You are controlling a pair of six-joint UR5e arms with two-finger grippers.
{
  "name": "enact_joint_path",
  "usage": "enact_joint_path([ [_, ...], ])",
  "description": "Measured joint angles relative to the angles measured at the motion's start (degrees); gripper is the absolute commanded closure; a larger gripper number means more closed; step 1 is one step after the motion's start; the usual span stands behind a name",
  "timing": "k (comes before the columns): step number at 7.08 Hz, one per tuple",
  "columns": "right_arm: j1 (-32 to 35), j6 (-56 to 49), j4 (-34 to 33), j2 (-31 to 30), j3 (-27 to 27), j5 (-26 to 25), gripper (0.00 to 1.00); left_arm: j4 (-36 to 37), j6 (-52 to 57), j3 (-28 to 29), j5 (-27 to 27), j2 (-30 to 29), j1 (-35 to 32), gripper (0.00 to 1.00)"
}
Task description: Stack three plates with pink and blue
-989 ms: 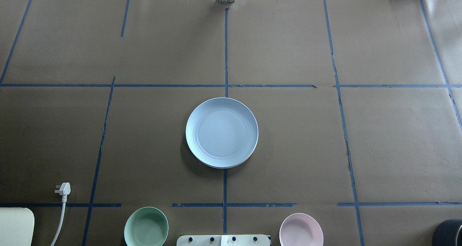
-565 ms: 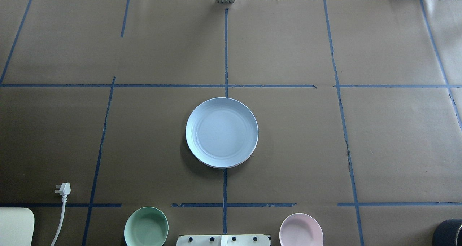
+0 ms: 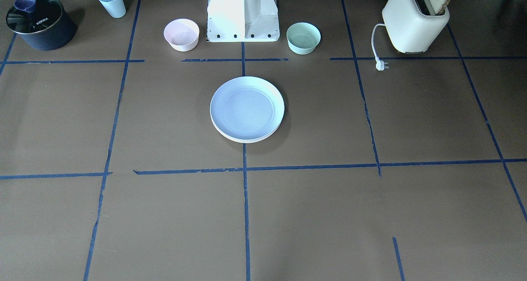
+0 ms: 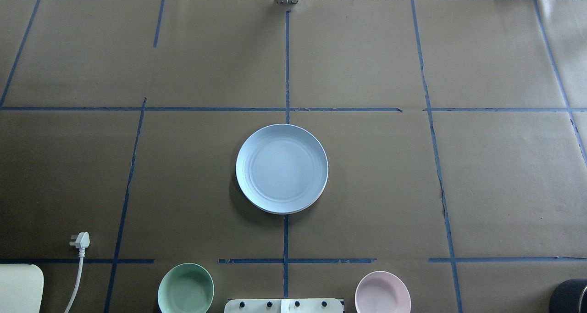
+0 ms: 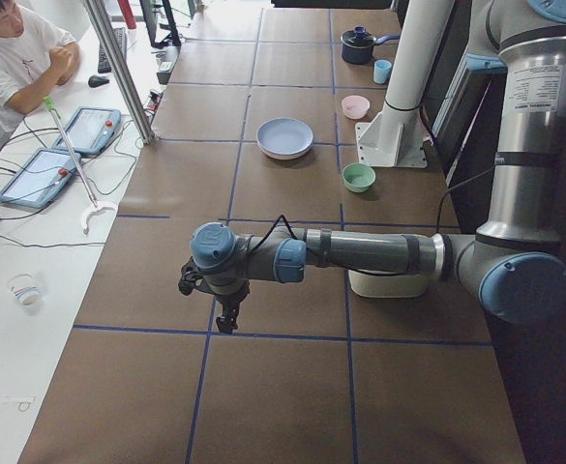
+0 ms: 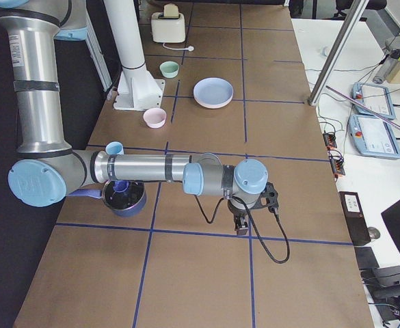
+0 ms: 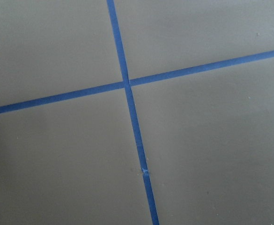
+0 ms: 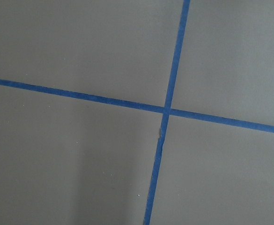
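While the blue plate [image 4: 282, 168] topped a neat stack [image 3: 247, 138] at the centre of the table [image 4: 403, 189], the left gripper [image 5: 226, 314] and right gripper [image 6: 241, 224] hung well apart from it, their opening impossible to tell, so any further move needed to avoid nudging it.

The light blue plate [image 4: 282, 168] lies flat atop the stack [image 3: 247, 139], paler rims showing beneath, centred on the table [image 4: 390, 189].

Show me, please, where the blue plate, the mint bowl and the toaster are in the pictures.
blue plate [image 4: 282, 168]: overhead exterior view, centre of its flat well.
mint bowl [image 3: 303, 35]: exterior front-facing view, its inside bottom.
toaster [image 3: 413, 29]: exterior front-facing view, its side wall.
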Motion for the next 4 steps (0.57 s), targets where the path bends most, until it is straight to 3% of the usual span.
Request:
enact_joint_path([
  [4, -3.46, -0.12, 0.20, -0.06, 0.05, 0.18, 0.00, 0.03, -0.01, 0.42, 0.01, -0.31, 0.05, 0.00],
])
